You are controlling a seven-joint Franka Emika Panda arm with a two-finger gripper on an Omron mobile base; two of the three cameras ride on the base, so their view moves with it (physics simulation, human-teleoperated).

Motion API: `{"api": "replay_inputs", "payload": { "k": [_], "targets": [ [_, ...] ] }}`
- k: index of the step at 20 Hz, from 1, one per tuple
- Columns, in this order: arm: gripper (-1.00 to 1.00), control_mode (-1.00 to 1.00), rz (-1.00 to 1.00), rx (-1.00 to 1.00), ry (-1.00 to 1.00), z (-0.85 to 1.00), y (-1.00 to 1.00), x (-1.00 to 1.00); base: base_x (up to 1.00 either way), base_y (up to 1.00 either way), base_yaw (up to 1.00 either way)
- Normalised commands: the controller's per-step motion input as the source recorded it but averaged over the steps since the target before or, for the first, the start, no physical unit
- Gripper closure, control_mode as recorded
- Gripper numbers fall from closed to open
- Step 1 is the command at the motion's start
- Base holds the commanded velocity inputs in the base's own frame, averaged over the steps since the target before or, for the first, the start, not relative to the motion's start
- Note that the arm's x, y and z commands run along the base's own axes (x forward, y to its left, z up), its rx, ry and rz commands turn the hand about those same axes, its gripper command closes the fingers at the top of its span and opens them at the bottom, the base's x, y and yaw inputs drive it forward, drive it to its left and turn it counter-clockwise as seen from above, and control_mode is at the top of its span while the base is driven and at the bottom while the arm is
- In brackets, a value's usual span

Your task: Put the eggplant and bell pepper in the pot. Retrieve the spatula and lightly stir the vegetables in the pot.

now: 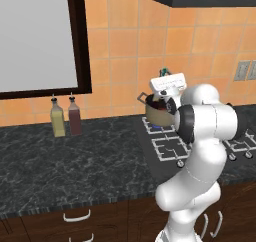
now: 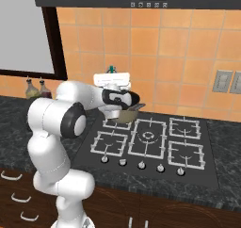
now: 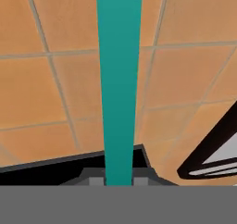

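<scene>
Hand view: one spatula (image 3: 119,79), claw (image 3: 118,180) clamped.

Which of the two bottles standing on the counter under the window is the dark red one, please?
The dark red bottle is the right-hand one of the pair in the left base view, nearer the pot; its neighbour, the yellow bottle, is pale.

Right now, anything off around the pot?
Nothing spilled or damaged. The gripper is shut on the spatula, its teal handle running between the fingers. The pot sits upright on the stove.
</scene>
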Motion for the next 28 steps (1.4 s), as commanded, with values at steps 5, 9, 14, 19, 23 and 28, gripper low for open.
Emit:
{"api": "replay_inputs", "payload": {
  "k": [5, 9, 14, 19, 23, 28],
  "targets": [
    [1.0, -1.0, 0.12, 0.0, 0.04, -0.07, -0.04, 0.07, 0.0, 0.0, 0.0],
    [1.0, -1.0, 0.11, 0.0, 0.11, -0.09, -0.2, 0.02, 0.0, 0.0, 0.0],
    [1.0, -1.0, 0.13, 0.0, 0.12, -0.15, -0.09, 0.0, 0.0, 0.0, 0.0],
    [1.0, -1.0, 0.28, 0.0, 0.05, -0.13, 0.0, 0.01, 0.0, 0.0, 0.0],
    [1.0, -1.0, 0.33, 0.0, 0.01, -0.02, -0.02, 0.02, 0.0, 0.0, 0.0],
    [1.0, -1.0, 0.06, -0.06, 0.04, -0.11, -0.15, 0.03, 0.0, 0.0, 0.0]
  ]
}}
